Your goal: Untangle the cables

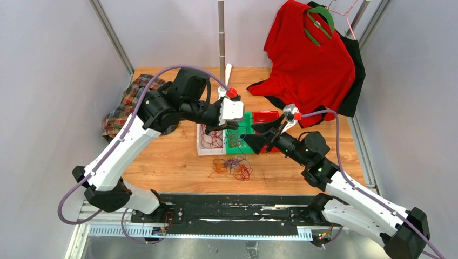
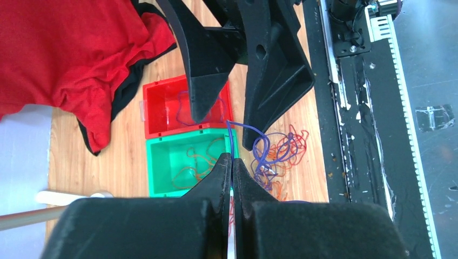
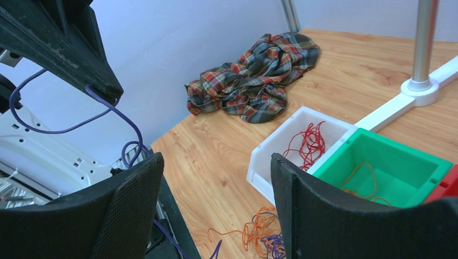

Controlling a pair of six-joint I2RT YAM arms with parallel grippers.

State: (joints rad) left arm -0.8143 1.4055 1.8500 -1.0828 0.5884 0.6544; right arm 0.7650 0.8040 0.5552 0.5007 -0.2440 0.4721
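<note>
The cables (image 1: pixel 232 166) lie as a tangled heap of red, orange and purple loops on the wood in front of the bins. My left gripper (image 2: pixel 232 157) is shut on a purple cable (image 2: pixel 263 144) that runs from its tips down to the heap (image 2: pixel 281 154). In the right wrist view this purple cable (image 3: pixel 116 110) hangs from the left gripper's fingers (image 3: pixel 65 48). My right gripper (image 3: pixel 216 157) stands open and empty above the bins. From above, the left gripper (image 1: pixel 226 127) and the right gripper (image 1: pixel 251 139) hover close together over the bins.
Three bins stand side by side: white (image 1: pixel 201 147) with red cables, green (image 2: pixel 162 172) with orange cable, red (image 2: pixel 156 116) with a purple strand. A plaid cloth (image 1: pixel 127 105) lies back left; a red shirt (image 1: pixel 308 59) hangs back right by a pole (image 1: pixel 221 32).
</note>
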